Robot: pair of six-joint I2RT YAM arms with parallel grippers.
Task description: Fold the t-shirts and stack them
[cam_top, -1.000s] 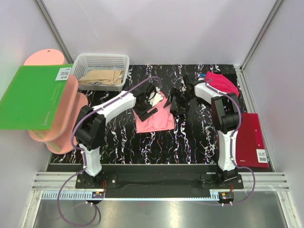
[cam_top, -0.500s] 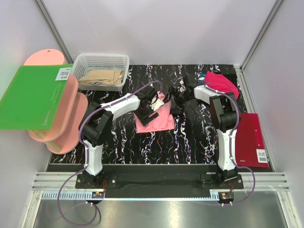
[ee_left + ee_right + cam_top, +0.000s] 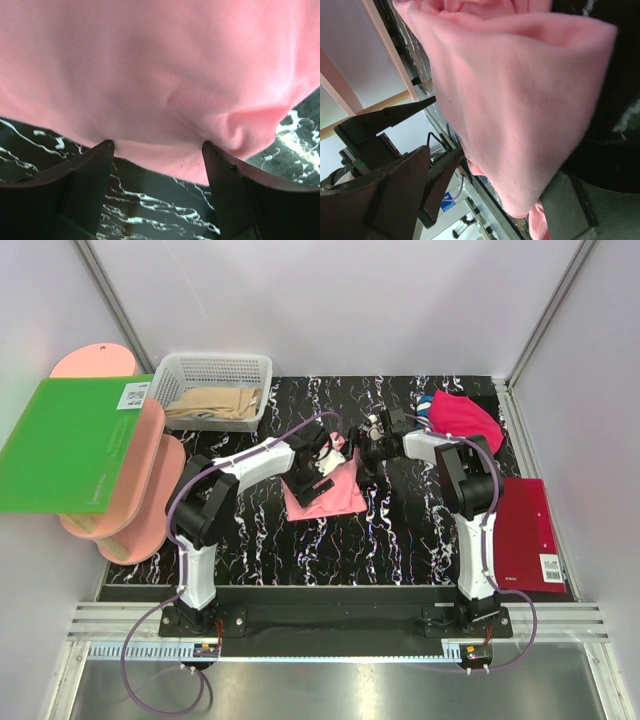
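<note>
The salmon-pink t-shirt (image 3: 328,492) lies partly folded on the black marbled table, between the two arms. My left gripper (image 3: 320,455) hovers over its near left part. In the left wrist view the left gripper (image 3: 157,145) is open, both dark fingertips (image 3: 87,175) touching the shirt's hem (image 3: 165,100). My right gripper (image 3: 366,447) is at the shirt's far right corner. It is open, with a thick fold of pink cloth (image 3: 520,100) lying between its fingers (image 3: 395,195). A magenta t-shirt (image 3: 463,416) lies crumpled at the back right.
A white basket (image 3: 215,367) holding beige cloth stands at the back left. A green board (image 3: 70,445) rests on a pink shelf unit (image 3: 140,490) at the left. A dark-red board (image 3: 525,535) lies along the right edge.
My right gripper has moved left onto the pink shirt's far right corner and its jaws have narrowed a little. The left gripper has moved down toward the shirt.
</note>
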